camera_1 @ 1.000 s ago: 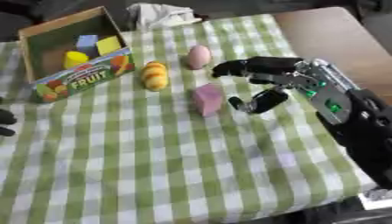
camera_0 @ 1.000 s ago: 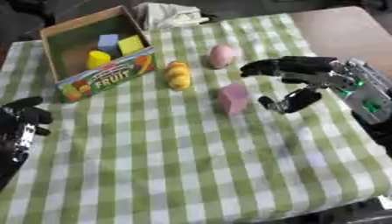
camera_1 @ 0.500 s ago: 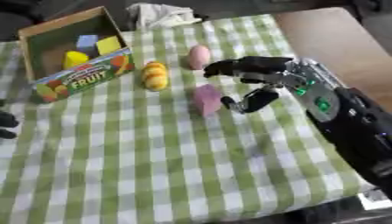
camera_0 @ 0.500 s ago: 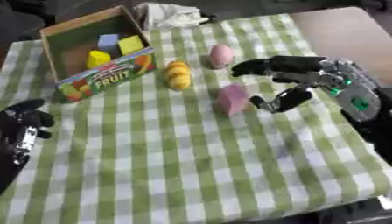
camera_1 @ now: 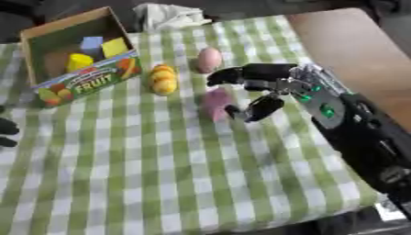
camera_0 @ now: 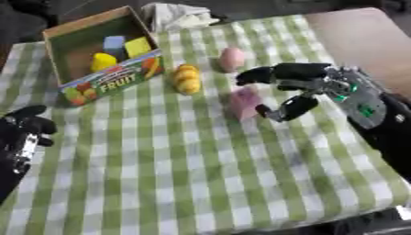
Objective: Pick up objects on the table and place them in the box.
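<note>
A pink block (camera_0: 244, 102) stands on the green checked cloth at mid-table. My right hand (camera_0: 298, 86) reaches in from the right and is open around it: fingers stretch over its far top, the thumb (camera_0: 287, 109) sits at its near right side. A pink egg-shaped thing (camera_0: 233, 58) lies just beyond, and a yellow lumpy fruit (camera_0: 187, 79) lies to the left. The cardboard fruit box (camera_0: 112, 81) at the far left holds a blue block, a yellow block and a yellow piece. My left hand (camera_0: 24, 135) hovers at the left edge, fingers relaxed.
A crumpled white cloth (camera_0: 178, 16) lies behind the box at the table's far edge. Bare brown tabletop (camera_0: 365, 41) shows at the far right past the cloth. The near half of the checked cloth (camera_0: 176, 183) bears nothing.
My right hand has edged a little further left, so that its fingers and thumb bracket the pink block. The block and other objects have stayed in place; the left hand is still.
</note>
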Controlling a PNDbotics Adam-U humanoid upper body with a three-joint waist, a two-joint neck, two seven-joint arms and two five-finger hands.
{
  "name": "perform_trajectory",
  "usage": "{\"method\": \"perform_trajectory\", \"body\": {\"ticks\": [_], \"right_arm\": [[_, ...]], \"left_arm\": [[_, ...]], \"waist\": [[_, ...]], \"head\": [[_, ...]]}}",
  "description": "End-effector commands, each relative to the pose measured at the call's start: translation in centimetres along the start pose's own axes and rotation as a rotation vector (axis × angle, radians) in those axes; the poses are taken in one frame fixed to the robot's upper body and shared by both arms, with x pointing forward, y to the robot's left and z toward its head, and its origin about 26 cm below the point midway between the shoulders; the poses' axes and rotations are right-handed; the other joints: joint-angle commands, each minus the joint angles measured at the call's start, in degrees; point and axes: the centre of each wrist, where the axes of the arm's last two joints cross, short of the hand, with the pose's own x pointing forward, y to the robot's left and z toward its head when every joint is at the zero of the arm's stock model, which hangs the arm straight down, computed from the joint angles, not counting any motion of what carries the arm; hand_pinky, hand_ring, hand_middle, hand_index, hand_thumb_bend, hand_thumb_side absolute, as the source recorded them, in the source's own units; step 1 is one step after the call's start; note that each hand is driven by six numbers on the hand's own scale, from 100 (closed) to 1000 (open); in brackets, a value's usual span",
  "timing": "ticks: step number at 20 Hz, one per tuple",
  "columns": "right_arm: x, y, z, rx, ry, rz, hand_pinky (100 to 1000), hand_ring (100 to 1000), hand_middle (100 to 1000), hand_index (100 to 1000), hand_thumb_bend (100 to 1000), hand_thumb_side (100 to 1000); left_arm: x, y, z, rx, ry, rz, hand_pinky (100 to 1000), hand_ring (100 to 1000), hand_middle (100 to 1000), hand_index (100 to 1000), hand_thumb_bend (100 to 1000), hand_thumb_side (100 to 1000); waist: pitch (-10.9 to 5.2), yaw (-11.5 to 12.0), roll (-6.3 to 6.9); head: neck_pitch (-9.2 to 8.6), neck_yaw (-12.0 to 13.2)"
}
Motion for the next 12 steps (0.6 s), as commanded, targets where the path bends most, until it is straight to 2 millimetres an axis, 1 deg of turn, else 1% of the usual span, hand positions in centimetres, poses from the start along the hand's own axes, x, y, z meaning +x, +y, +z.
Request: {"method": "perform_trajectory", "body": {"ticks": [1,4,5,12], "right_arm": [[-0.4,-0.8,0.2,0.000,0.014,0.023,873,925,1000,1000,100,418],[-0.6,-0.6,0.0,0.006,0.019,0.020,872,921,1000,1000,100,405],[-0.6,-0.5,-0.1,0.009,0.020,0.019,871,921,1000,1000,100,419],[-1.0,0.2,-0.5,0.022,0.032,0.017,868,912,1000,1000,100,388]], "left_arm": [[0.7,0.2,-0.1,-0.004,-0.026,-0.014,617,669,597,821,100,733],[0.7,0.2,-0.1,-0.007,-0.028,-0.013,617,669,596,821,100,737],[0.7,0.2,-0.1,-0.008,-0.028,-0.012,617,669,596,821,100,733],[0.7,0.1,-0.2,-0.014,-0.030,-0.008,617,669,596,822,100,733]], "waist": [[-0.93,0.19,-0.07],[-0.93,0.33,-0.02],[-0.93,0.38,-0.02],[-0.96,0.71,0.11]], "head": [[0.26,-0.26],[0.26,-0.41],[0.26,-0.49],[0.26,-0.83]]}}
